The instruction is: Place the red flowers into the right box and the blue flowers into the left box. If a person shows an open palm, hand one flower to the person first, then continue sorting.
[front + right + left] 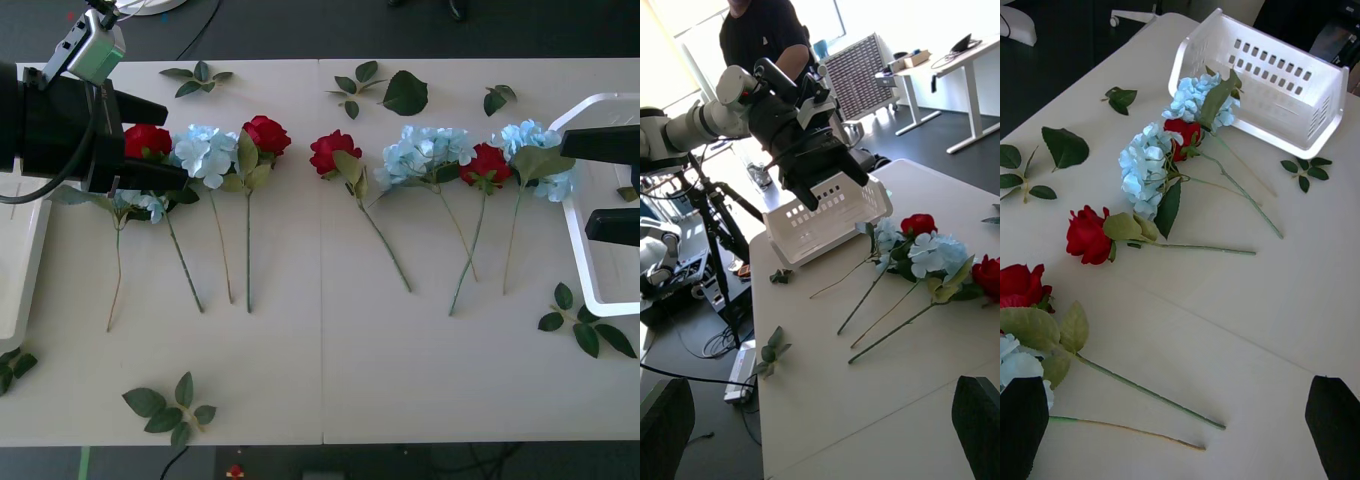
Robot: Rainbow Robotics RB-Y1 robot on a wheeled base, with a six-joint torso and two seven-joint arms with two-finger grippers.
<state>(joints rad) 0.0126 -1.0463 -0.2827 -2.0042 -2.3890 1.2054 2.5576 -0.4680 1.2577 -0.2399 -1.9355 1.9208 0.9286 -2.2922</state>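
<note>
Flowers: red roses and blue hydrangeas lie in a row across the white surface (320,380), heads toward 12 o'clock, stems toward 6
Red flowers: one at far left (147,139), one left of centre (267,133), one at centre (334,151), one toward the right (486,162)
Blue flowers: a cluster between the two left roses (205,150), a small one under the left arm (150,204), a large one right of centre (428,152), one at 3 o'clock (535,142) touching the right box
Right box: white basket (585,270) at the 3 o'clock edge
Left box: white basket (831,217) at the 9 o'clock edge
Left pincer (150,140): above the far-left flowers, fingers spread, holding nothing
Right pincer (612,187): over the right box, fingers apart, holding nothing
Loose leaves: sprigs near 12 (405,93) and 7 o'clock (170,408)
</note>
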